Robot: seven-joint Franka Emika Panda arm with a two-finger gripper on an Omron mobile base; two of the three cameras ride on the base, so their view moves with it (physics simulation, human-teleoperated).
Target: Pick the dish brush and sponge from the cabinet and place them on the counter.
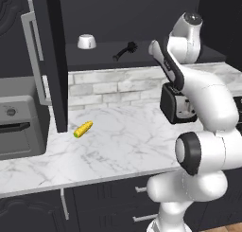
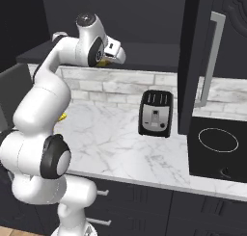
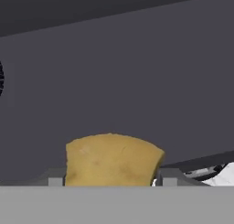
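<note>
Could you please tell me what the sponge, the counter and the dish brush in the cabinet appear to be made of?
The sponge looks like soft foam: matte yellow-tan with a faintly mottled face and uneven edges. The counter looks like polished white marble or an imitation, judging by its grey veining. The dish brush is all matte black, probably plastic with bristles at the rounded head, though it is too small to be sure.
</note>
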